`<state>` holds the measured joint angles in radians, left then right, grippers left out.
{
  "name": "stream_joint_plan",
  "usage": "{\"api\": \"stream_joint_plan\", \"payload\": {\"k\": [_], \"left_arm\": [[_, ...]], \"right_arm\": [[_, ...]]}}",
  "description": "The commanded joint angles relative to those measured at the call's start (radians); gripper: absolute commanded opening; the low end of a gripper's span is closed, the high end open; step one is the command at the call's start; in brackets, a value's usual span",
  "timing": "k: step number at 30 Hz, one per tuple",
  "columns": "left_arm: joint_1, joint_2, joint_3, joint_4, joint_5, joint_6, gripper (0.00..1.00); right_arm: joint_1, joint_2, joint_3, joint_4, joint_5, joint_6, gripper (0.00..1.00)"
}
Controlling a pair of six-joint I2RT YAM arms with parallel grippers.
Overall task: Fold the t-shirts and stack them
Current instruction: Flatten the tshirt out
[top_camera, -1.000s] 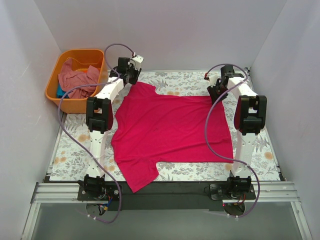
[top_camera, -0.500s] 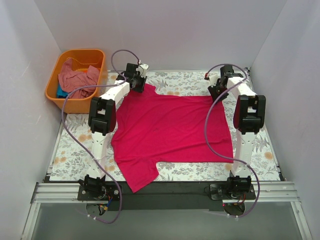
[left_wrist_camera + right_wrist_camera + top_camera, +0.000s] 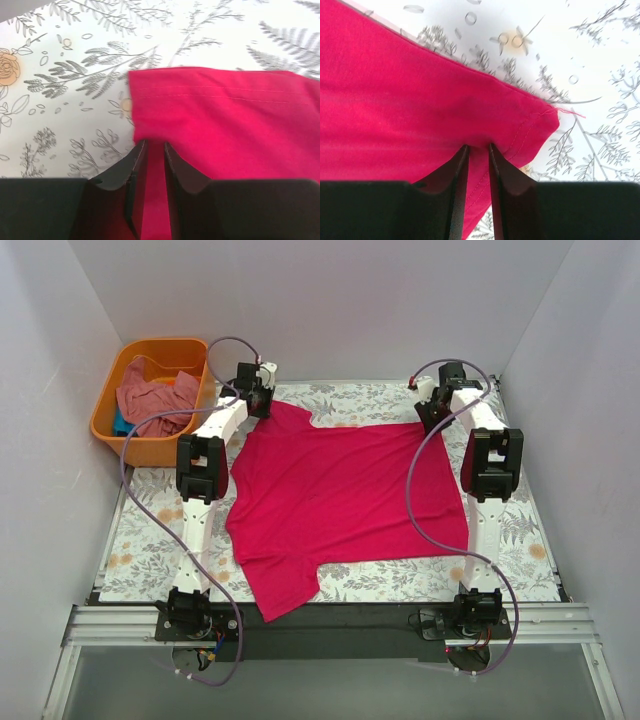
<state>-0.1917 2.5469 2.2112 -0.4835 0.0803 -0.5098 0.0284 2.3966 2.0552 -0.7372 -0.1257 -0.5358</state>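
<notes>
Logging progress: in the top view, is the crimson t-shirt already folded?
No, the crimson t-shirt lies spread flat on the table cloth with both sleeves out.

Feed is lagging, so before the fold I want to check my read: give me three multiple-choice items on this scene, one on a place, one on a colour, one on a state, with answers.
1. Where does the orange tub stand?
A) at the far left, beside the table cloth
B) at the near right corner
C) on the spread shirt

2. What colour is the t-shirt spread flat?
A) teal
B) white
C) crimson-pink

3. How are the left gripper and right gripper?
A) both wide open above the cloth
B) both slightly open on the t-shirt's far edge
C) both inside the tub

Answers: 1 A, the top view shows it there; 2 C, every view shows crimson cloth; 3 B, each wrist view shows cloth under slightly parted jaws.
</notes>
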Motion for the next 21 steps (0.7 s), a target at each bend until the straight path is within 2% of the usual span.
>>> {"api": "stream_joint_plan", "payload": {"k": [1,4,6,8,9,14,20,21], "left_arm": [[0.015,0.024,0.065,0.023,0.015,0.008,0.19],[0.017,0.033,0.093,0.055,0.001,0.027,0.21],[0.026,0.018,0.102,0.069,0.003,0.014,0.25],[0.037,-0.011,0.087,0.108,0.022,-0.027,0.30],[0.049,-0.026,0.075,0.123,0.033,-0.042,0.32],[0.071,-0.105,0.013,0.146,0.137,-0.122,0.38],[0.071,-0.100,-0.028,0.109,0.162,-0.145,0.64],[0.071,-0.100,-0.036,0.106,0.171,-0.145,0.65]], "right_arm": [[0.002,0.062,0.058,0.027,0.006,0.010,0.29],[0.002,0.064,0.085,0.032,0.001,0.017,0.30],[0.002,0.035,0.077,0.032,-0.011,0.016,0.32],[-0.002,-0.019,0.050,0.035,-0.043,0.014,0.37],[-0.010,-0.037,0.040,0.038,-0.057,0.013,0.43],[-0.051,-0.100,0.065,0.041,-0.133,0.013,0.53],[-0.073,-0.064,0.092,0.039,-0.140,0.013,0.57],[-0.073,-0.059,0.092,0.039,-0.140,0.013,0.57]]}}
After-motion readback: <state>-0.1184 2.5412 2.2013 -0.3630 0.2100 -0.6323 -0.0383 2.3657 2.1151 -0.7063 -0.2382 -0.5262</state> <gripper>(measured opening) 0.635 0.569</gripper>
